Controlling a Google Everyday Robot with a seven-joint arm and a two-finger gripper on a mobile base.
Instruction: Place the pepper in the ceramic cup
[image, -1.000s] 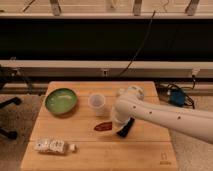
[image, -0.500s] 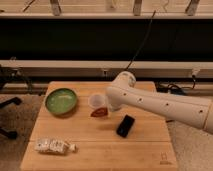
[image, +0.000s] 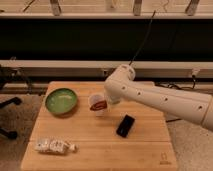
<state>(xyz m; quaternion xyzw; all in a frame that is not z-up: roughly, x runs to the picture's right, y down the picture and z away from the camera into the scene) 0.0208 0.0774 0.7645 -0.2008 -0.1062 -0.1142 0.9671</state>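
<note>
The dark red pepper (image: 101, 105) hangs at the right rim of the pale ceramic cup (image: 93, 102), which stands on the wooden table (image: 100, 152) right of the green bowl. My gripper (image: 106, 103) is at the end of the white arm coming in from the right. It is mostly hidden behind the wrist, sits just right of the cup, and is shut on the pepper, holding it off the table. The pepper covers part of the cup's right side.
A wide green bowl (image: 61, 100) stands at the table's back left. A black phone-like slab (image: 126, 125) lies right of centre. A white crumpled packet (image: 54, 146) lies at the front left. A rail and dark wall run behind the table.
The pepper has come up off the table and moved back to the cup's rim with my gripper. The arm has swung left and up, uncovering the black slab.
</note>
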